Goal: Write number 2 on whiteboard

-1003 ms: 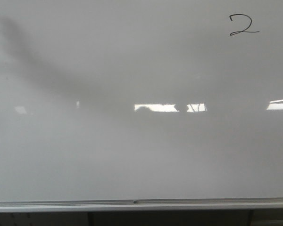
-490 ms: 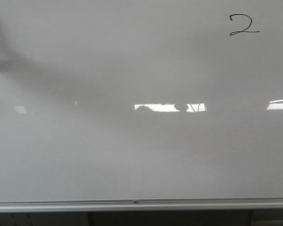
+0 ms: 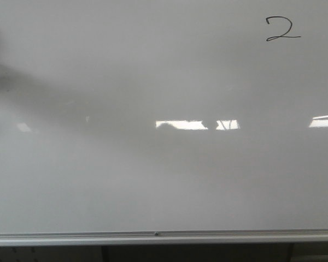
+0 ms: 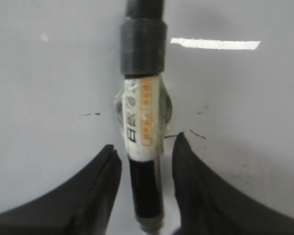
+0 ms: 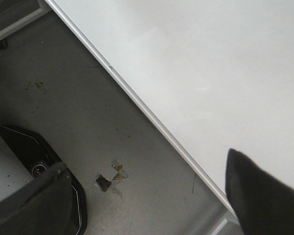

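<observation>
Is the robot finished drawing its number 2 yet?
It looks finished. A black number 2 with a hooked top and flat base sits at the whiteboard's upper right. The left gripper has the marker between its fingers, away from the digit. The right gripper is open, holding nothing. Nothing seems left except maybe putting the marker down.

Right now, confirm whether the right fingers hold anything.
No: the right fingers stand wide apart with only floor and the whiteboard edge between them.
</observation>
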